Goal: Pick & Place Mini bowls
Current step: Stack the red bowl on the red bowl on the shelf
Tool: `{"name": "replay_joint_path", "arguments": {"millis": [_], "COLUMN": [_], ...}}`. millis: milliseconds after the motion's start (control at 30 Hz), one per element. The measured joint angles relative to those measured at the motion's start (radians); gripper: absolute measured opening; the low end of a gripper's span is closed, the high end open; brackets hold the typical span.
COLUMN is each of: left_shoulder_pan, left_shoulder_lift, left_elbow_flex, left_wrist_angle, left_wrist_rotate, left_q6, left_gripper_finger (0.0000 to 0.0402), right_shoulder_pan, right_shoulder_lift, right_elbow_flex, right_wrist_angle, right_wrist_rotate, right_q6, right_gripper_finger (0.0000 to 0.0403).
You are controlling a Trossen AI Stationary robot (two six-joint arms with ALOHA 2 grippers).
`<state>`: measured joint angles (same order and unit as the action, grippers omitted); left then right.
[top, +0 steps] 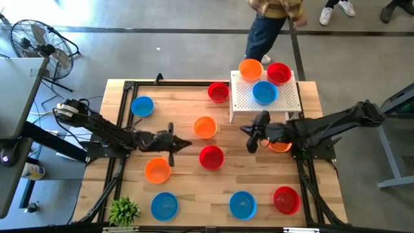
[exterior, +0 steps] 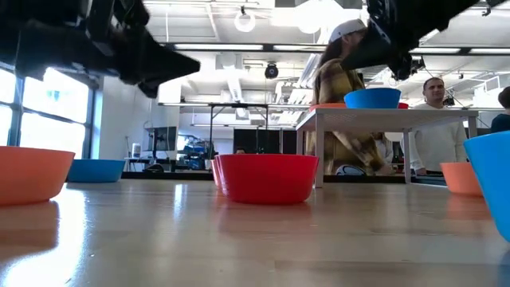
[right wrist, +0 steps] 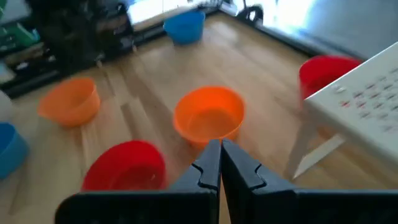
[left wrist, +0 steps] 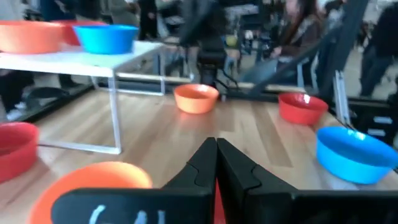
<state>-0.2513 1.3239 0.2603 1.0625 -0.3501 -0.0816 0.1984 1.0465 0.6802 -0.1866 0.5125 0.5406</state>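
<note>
Mini bowls in red, orange and blue lie spread over the wooden table, each resting on its base. Three more, an orange bowl point(top: 250, 68), a red bowl point(top: 279, 73) and a blue bowl point(top: 264, 92), sit on the white perforated stand point(top: 284, 103). My left gripper point(top: 186, 144) point(left wrist: 216, 148) is shut and empty. It hovers level at mid-table, between the orange bowl point(top: 205, 127) and the red bowl point(top: 211, 157). My right gripper point(top: 248, 137) point(right wrist: 221, 148) is shut and empty too, slanting down toward that orange bowl point(right wrist: 208, 115) from the right.
More bowls stand near the table's edges: blue point(top: 142, 106), red point(top: 218, 92), orange point(top: 158, 170), blue point(top: 164, 206), blue point(top: 242, 204), red point(top: 286, 199). An orange bowl point(top: 279, 147) sits under my right arm. A green plant point(top: 123, 210) is at the near left corner. People stand beyond the far edge.
</note>
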Motion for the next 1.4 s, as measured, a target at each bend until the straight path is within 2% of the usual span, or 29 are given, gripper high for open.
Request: {"name": "replay_joint_path", "arguments": {"millis": [133, 300, 467, 633, 800, 1100, 1400], "left_shoulder_pan": [0.038, 0.064, 0.063, 0.063, 0.063, 0.062, 0.062], "left_shoulder_lift": [0.000, 0.000, 0.000, 0.001, 0.001, 0.001, 0.001], "left_elbow_flex": [-0.088, -0.130, -0.130, -0.130, -0.131, -0.131, -0.131], "left_wrist_angle": [0.110, 0.125, 0.125, 0.120, 0.116, 0.107, 0.101], "left_wrist_rotate": [0.000, 0.000, 0.001, 0.001, 0.001, 0.001, -0.001], "left_q6": [-0.001, -0.039, -0.046, -0.046, -0.046, -0.046, -0.046], "left_gripper_finger": [0.0001, 0.0001, 0.0001, 0.0001, 0.0001, 0.0001, 0.0001], "right_shoulder_pan": [0.054, 0.096, 0.127, 0.130, 0.127, 0.127, 0.128], "right_shoulder_lift": [0.132, 0.318, 0.492, 0.645, 0.763, 0.879, 0.900], "right_elbow_flex": [0.111, 0.257, 0.394, 0.501, 0.559, 0.584, 0.583], "right_wrist_angle": [-0.125, -0.249, -0.267, -0.269, -0.296, -0.306, -0.303], "right_wrist_rotate": [-0.013, -0.082, -0.213, -0.333, -0.388, -0.367, -0.319], "right_q6": [0.039, 0.020, -0.176, -0.375, -0.520, -0.673, -0.706], "right_gripper_finger": [0.0013, 0.0069, 0.0129, 0.0150, 0.0138, 0.0097, 0.0006]}}
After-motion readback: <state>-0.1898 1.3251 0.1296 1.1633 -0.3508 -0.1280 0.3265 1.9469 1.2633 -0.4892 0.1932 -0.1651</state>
